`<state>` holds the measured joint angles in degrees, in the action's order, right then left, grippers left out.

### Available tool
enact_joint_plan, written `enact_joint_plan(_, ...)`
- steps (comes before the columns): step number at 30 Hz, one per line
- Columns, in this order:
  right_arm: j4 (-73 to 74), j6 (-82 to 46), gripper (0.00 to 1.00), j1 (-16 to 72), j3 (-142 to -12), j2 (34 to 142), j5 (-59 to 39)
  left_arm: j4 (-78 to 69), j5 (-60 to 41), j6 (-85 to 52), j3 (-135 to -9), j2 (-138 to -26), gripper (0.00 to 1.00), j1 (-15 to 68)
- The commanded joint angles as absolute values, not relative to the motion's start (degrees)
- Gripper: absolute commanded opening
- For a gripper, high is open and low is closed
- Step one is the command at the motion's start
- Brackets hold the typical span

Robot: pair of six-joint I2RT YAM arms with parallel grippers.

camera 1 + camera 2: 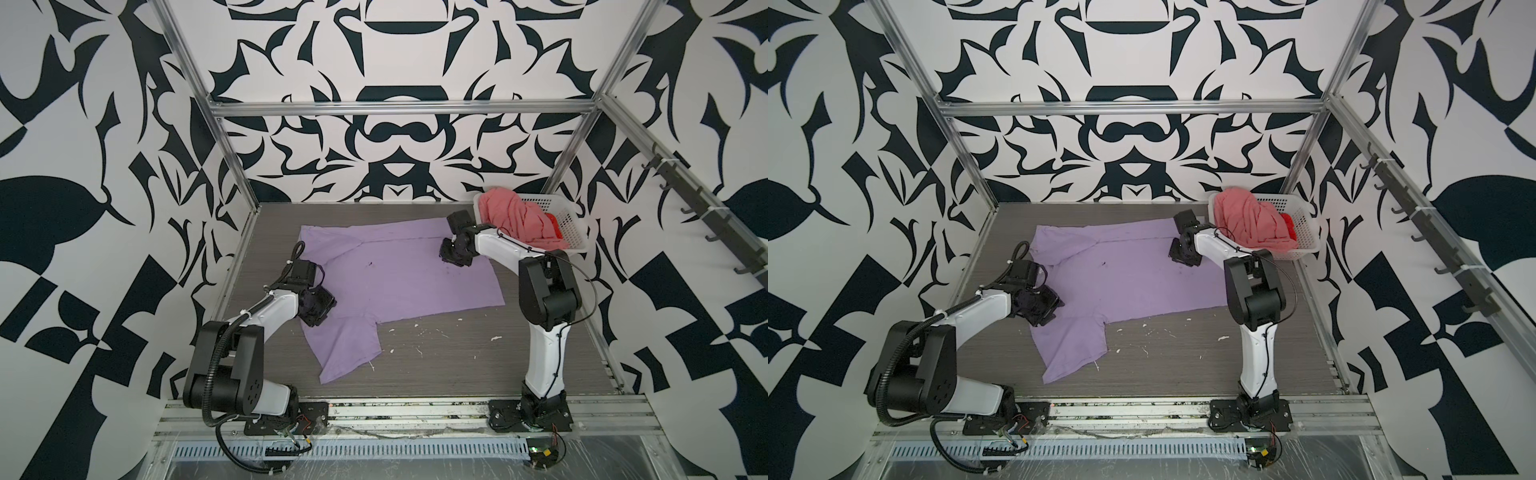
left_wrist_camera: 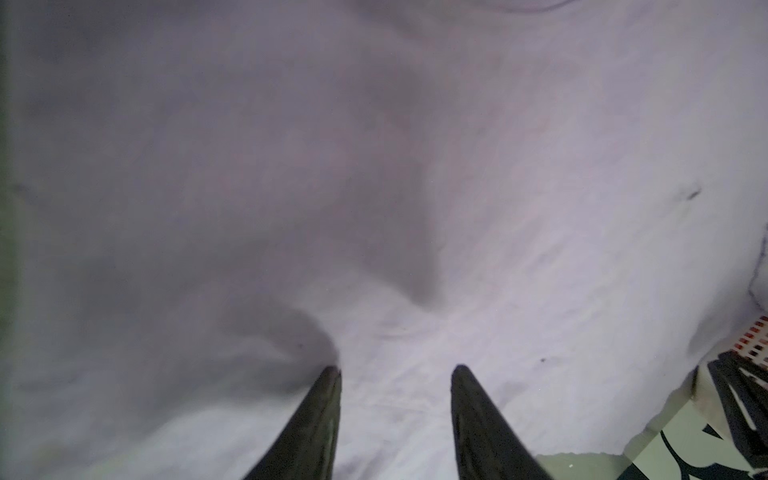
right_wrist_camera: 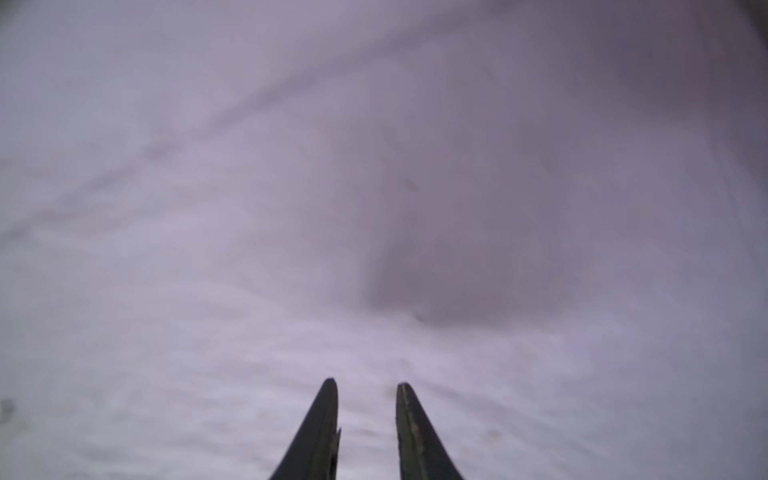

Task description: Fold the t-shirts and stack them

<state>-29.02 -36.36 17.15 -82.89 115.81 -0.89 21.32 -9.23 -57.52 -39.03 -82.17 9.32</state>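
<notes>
Shows a lavender shirt [image 1: 395, 270] spread flat on the grey table [image 1: 457, 353], directly under both pincers in both top views. Places the left pincer [image 1: 318, 309] low over the shoulder end of the cloth, with one sleeve lying just beyond it toward the arm bases. In the left wrist view, shows this left pincer [image 2: 397, 370] spread, fingers [image 2: 324, 415] well parted, only cloth beyond the gap, nothing pinched. Places the right pincer [image 1: 451, 257] low over the hem end, well apart from the left one across the shirt. In the right wrist view, shows the right pincer [image 3: 365, 382] slightly spread, with a narrow gap at the tips and no cloth caught there. Cannot tell whether either pincer touches the cloth. Just behind and outward of the right pincer, shows a white basket [image 1: 575, 232] holding a pink shirt [image 1: 511, 216] heaped above the rim and a red shirt [image 1: 555, 224] beside it.
</notes>
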Motion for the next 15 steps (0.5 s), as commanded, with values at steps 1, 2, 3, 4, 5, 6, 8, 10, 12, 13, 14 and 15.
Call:
enact_joint_plan(1, -24.9, -39.5, 0.29, 17.1, -77.2, 110.1, 0.0, 20.0, -6.5, -58.2, -37.6, -82.2, 0.47, 8.7)
enact_joint_plan(2, -24.5, -40.2, 0.29, 17.2, -75.5, 109.1, 0.0, 20.6, -5.6, -57.3, -37.4, -82.6, 0.47, 8.0)
enact_joint_plan(3, -23.8, -41.1, 0.29, 17.2, -73.0, 108.2, 0.0, 21.6, -5.0, -56.4, -37.1, -83.2, 0.47, 6.7)
enact_joint_plan(4, -22.9, -42.2, 0.29, 17.5, -70.5, 107.2, 0.0, 22.0, -4.8, -55.4, -36.5, -83.6, 0.46, 4.9)
enact_joint_plan(5, -22.1, -43.1, 0.29, 17.6, -68.5, 106.5, 0.0, 21.9, -4.9, -54.8, -35.9, -83.8, 0.45, 2.9)
enact_joint_plan(6, -21.3, -44.2, 0.29, 17.9, -66.5, 105.5, 0.0, 21.0, -6.0, -54.1, -35.0, -84.0, 0.44, -0.1)
enact_joint_plan(8, -20.4, -46.2, 0.29, 18.9, -63.2, 104.1, 0.2, 19.6, -8.5, -52.5, -34.0, -84.7, 0.43, -5.8)
enact_joint_plan(10, -20.4, -48.5, 0.28, 20.6, -60.6, 102.7, 0.5, 20.1, -9.0, -49.2, -35.6, -86.2, 0.42, -9.8)
enact_joint_plan(12, -21.6, -51.1, 0.28, 22.9, -58.7, 101.3, 1.2, 22.0, -8.7, -45.5, -38.8, -88.3, 0.43, -11.9)
enact_joint_plan(13, -22.4, -52.4, 0.28, 24.1, -57.7, 100.5, 1.5, 23.2, -8.1, -43.7, -40.9, -89.6, 0.43, -12.7)
enact_joint_plan(14, -22.7, -53.6, 0.28, 25.2, -56.6, 99.6, 2.1, 24.5, -8.1, -42.3, -42.7, -90.6, 0.43, -13.2)
enact_joint_plan(15, -22.9, -55.0, 0.28, 26.2, -55.2, 98.6, 3.1, 26.2, -8.0, -41.1, -44.5, -91.5, 0.42, -13.7)
